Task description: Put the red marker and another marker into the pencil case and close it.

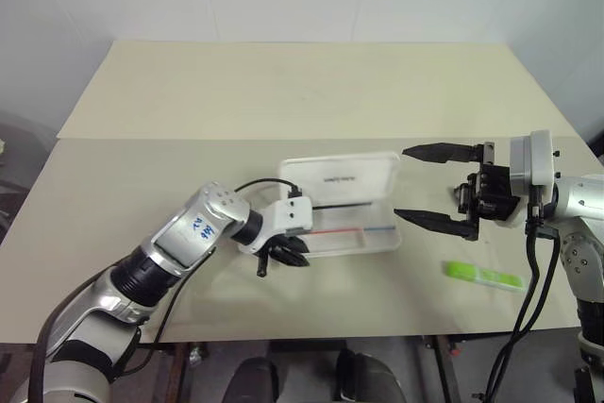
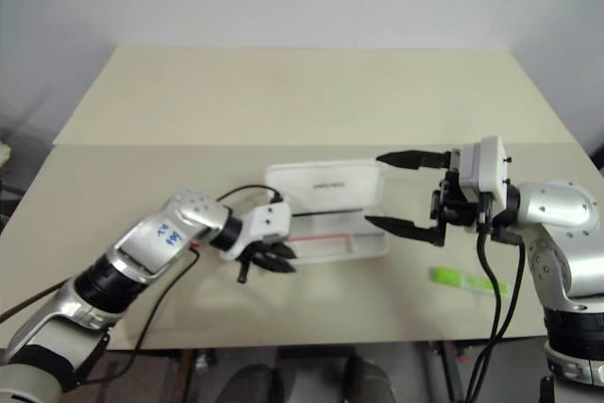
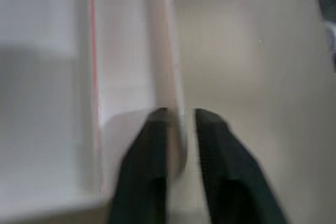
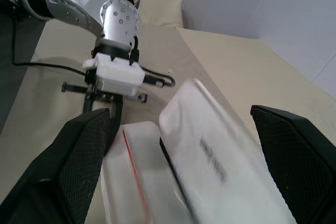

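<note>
The pencil case lies open mid-table, its lettered lid tilted up behind the shallow tray. A thin dark bar lies along the tray's back under the lid; I cannot tell whether it is the red marker. The lime-green marker lies on the table to the right of the case, near the front. My left gripper points down at the tray's front left corner, its fingers slightly apart astride the tray's front wall. My right gripper hovers level beside the case's right end, wide open and holding nothing.
The beige table has a seam across it behind the case, and a second board reaches back to the white wall. A black cable with a plug end hangs by my left gripper. The table's front edge runs just below the green marker.
</note>
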Action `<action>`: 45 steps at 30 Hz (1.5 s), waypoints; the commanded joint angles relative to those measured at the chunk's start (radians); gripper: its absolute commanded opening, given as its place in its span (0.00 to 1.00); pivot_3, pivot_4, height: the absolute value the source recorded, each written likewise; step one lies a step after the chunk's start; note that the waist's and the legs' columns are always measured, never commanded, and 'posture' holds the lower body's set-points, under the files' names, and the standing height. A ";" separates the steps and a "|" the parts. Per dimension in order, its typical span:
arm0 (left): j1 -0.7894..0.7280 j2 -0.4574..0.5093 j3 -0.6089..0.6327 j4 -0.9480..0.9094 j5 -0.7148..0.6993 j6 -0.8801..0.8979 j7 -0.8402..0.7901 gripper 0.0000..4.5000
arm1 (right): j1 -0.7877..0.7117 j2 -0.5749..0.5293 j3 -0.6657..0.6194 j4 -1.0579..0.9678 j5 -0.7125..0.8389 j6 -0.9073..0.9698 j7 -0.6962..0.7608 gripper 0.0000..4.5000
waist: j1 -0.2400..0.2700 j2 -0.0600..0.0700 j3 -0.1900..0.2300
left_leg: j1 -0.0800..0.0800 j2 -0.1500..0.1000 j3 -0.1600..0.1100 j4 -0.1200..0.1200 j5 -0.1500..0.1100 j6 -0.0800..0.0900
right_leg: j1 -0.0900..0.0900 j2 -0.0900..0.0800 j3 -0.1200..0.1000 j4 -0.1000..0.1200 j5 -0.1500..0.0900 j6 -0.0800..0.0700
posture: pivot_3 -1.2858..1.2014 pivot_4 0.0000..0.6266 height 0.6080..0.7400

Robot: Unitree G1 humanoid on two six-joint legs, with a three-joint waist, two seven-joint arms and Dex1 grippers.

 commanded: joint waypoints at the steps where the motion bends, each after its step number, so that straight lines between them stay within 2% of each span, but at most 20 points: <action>1: -0.004 -0.021 -0.004 -0.004 -0.013 0.006 -0.018 0.50 | -0.001 -0.013 -0.027 -0.031 0.019 0.001 -0.005 1.00 | -0.006 0.000 0.000 | 0.000 0.000 0.000 0.000 0.000 0.000 | 0.000 0.000 0.000 0.000 0.000 0.000 | 0.52 0.24 1.00; 7: -0.001 -0.030 0.024 -0.014 -0.038 -0.005 -0.037 0.96 | -0.021 0.004 -0.004 -0.011 0.010 -0.007 -0.003 1.00 | -0.007 0.000 0.000 | 0.000 0.001 0.000 0.000 0.000 0.000 | 0.000 0.000 0.000 0.001 0.000 0.000 | 0.52 0.24 1.00; 8: 0.005 -0.027 0.031 -0.022 -0.047 -0.003 -0.038 1.00 | -0.025 0.009 0.001 -0.007 0.008 -0.008 -0.003 1.00 | -0.007 0.000 0.000 | 0.000 0.001 0.000 0.000 0.000 0.000 | 0.000 0.000 0.000 0.001 0.000 0.000 | 0.52 0.24 1.00; 12: 0.026 -0.027 0.066 -0.049 -0.079 -0.010 -0.038 1.00 | -0.035 0.025 0.019 0.006 0.003 -0.015 -0.001 1.00 | -0.008 0.000 0.000 | 0.000 0.001 0.000 0.000 0.000 0.000 | -0.001 0.000 0.000 0.001 0.000 0.000 | 0.52 0.24 1.00; 20: 0.127 -0.051 0.240 -0.153 -0.214 0.005 0.008 1.00 | -0.062 0.055 0.052 0.048 -0.006 -0.025 0.020 1.00 | -0.011 0.000 0.000 | 0.000 0.001 0.000 0.000 0.000 0.000 | -0.001 0.000 0.000 0.001 0.000 0.000 | 0.52 0.24 1.00; 23: 0.250 -0.083 0.387 -0.226 -0.248 -0.052 0.112 1.00 | -0.077 0.071 0.066 0.068 -0.008 -0.029 0.029 1.00 | -0.019 0.000 0.000 | 0.000 0.001 0.000 0.000 0.000 0.000 | -0.001 0.000 0.000 0.001 0.000 0.000 | 0.52 0.24 1.00; 28: 0.401 -0.071 0.513 -0.335 -0.284 -0.106 0.181 1.00 | -0.093 0.094 0.085 0.093 -0.006 -0.032 0.049 1.00 | -0.029 0.000 0.000 | 0.000 0.001 -0.001 0.000 0.000 0.000 | -0.001 0.000 0.000 0.001 0.000 0.000 | 0.52 0.24 1.00; 37: 0.644 -0.014 0.882 -0.451 -0.343 -0.241 0.251 1.00 | -0.156 0.153 0.122 0.168 -0.013 -0.033 0.082 1.00 | -0.031 0.000 0.000 | 0.001 0.002 -0.001 0.000 0.000 0.000 | -0.001 0.000 0.000 0.002 0.000 0.000 | 0.52 0.24 1.00; 39: 0.713 0.025 1.025 -0.452 -0.390 -0.239 0.226 1.00 | -0.168 0.172 0.137 0.187 -0.018 -0.034 0.087 1.00 | -0.034 -0.001 0.000 | 0.001 0.002 -0.001 0.000 0.000 0.000 | -0.001 0.000 0.000 0.002 0.000 -0.001 | 0.52 0.24 1.00; 41: 0.758 0.054 1.100 -0.452 -0.423 -0.239 0.214 1.00 | -0.177 0.181 0.142 0.202 -0.021 -0.036 0.094 1.00 | -0.038 -0.001 0.000 | 0.001 0.002 -0.001 -0.001 0.000 0.000 | -0.002 0.000 0.000 0.002 -0.001 -0.001 | 0.52 0.24 1.00; 45: 0.943 0.130 1.293 -0.404 -0.459 -0.233 0.100 1.00 | -0.204 0.203 0.159 0.239 -0.031 -0.043 0.104 1.00 | -0.043 0.000 0.000 | 0.001 0.002 -0.001 -0.004 0.000 0.000 | -0.003 0.000 0.000 0.002 -0.001 -0.002 | 0.52 0.24 1.00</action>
